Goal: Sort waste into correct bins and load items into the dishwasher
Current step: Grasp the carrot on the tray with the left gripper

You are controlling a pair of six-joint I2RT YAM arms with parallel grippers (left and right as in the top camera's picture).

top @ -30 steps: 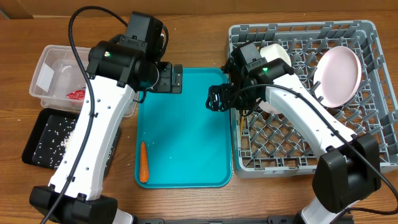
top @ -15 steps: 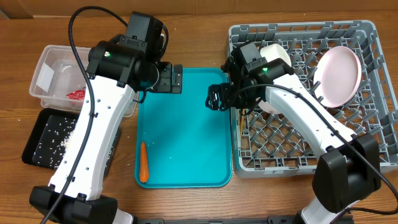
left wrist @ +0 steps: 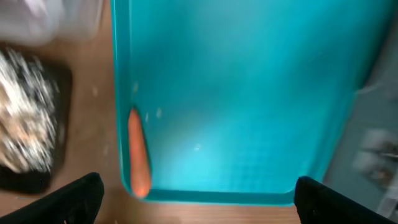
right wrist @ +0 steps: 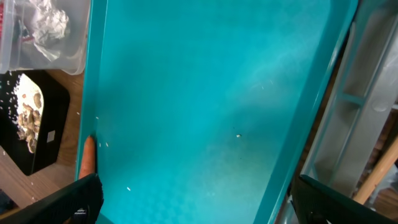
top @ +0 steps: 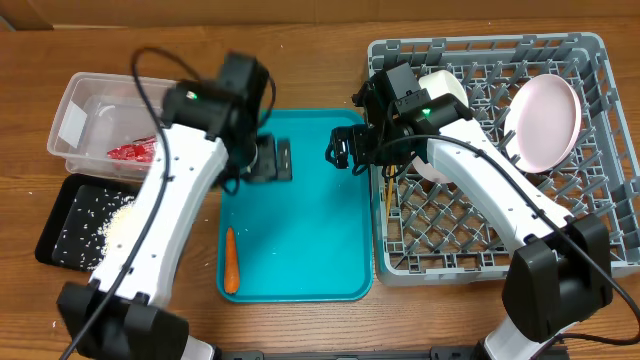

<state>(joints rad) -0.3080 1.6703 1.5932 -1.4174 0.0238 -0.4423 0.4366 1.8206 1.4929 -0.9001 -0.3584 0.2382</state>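
The orange carrot lies at the front left of the teal tray; it also shows in the left wrist view and the right wrist view. My left gripper is open and empty above the tray's back left. My right gripper is open and empty over the tray's back right. The clear tub holds the red-and-white wrapper and the napkin. The black tray holds food scraps. The grey dish rack holds the plate and a bowl.
A thin wooden stick lies at the rack's left wall, also seen in the right wrist view. A few tiny crumbs dot the teal tray. Black cables arch over both arms.
My left arm has swung forward and its gripper has moved toward the front over the tray. My right gripper has shifted slightly left and back.
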